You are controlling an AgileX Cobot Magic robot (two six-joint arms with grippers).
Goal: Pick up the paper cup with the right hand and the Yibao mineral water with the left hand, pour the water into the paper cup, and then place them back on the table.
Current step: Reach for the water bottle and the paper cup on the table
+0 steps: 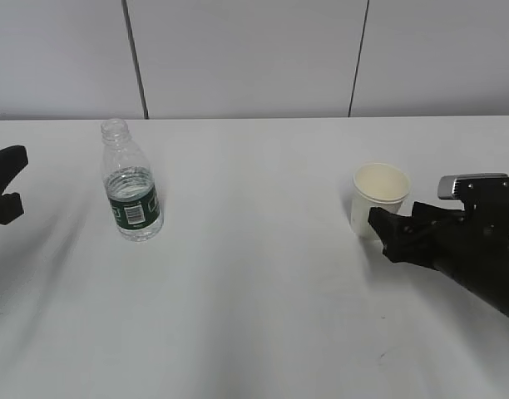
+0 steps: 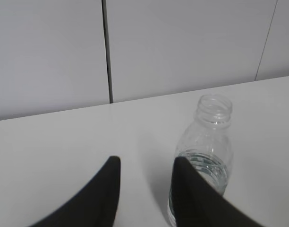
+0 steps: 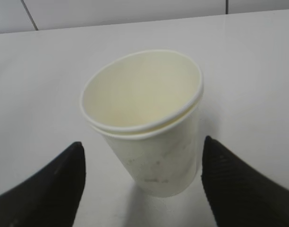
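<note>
Right pincer point(image 3: 142, 182), jaws spread wide, straddling the paper cup point(image 1: 379, 199) without visible contact, holding nothing; the cup stands upright near the counter's point(image 1: 254, 299) right edge, a second rim nested inside it; left pincer point(image 2: 145, 189), jaws partly open and empty, at the counter's left edge; the Yibao mineral water point(image 1: 131, 183) stands upright and uncapped beyond it, toward the far left, well apart from the cup.

The open left tool point(image 2: 145, 189) stands just left of the uncapped Yibao mineral water point(image 2: 207, 151).
</note>
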